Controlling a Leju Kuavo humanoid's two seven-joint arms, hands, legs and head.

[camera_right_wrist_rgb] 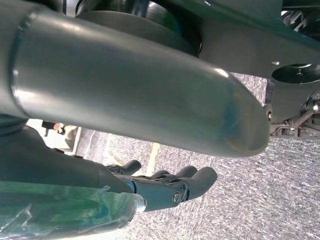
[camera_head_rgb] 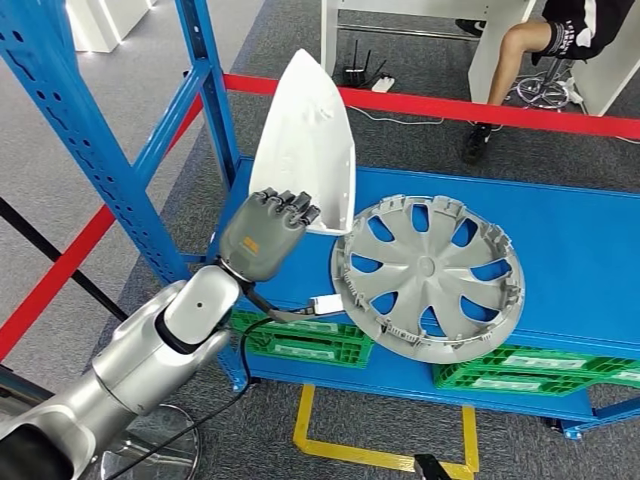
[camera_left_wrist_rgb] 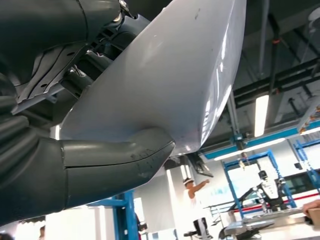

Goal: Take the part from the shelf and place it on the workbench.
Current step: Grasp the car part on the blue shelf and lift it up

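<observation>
Left hand (camera_head_rgb: 266, 232) grips the white, glossy, teardrop-shaped plastic shell (camera_head_rgb: 306, 140) by its wide lower edge, thumb (camera_left_wrist_rgb: 113, 160) under it and fingers over the rim, lifted above the blue shelf (camera_head_rgb: 573, 250), left of the grey hubcap (camera_head_rgb: 427, 277). It looks light, thin and slick, likely flexing; holding nearer its middle would steady it. Right hand (camera_right_wrist_rgb: 166, 185) hangs with fingers loosely extended, holding nothing.

An industrial workshop: blue steel shelf racking (camera_head_rgb: 113, 150), red barrier tape (camera_head_rgb: 483, 108), grey carpet floor (camera_head_rgb: 423, 50), overhead strip lights (camera_left_wrist_rgb: 261, 115).
</observation>
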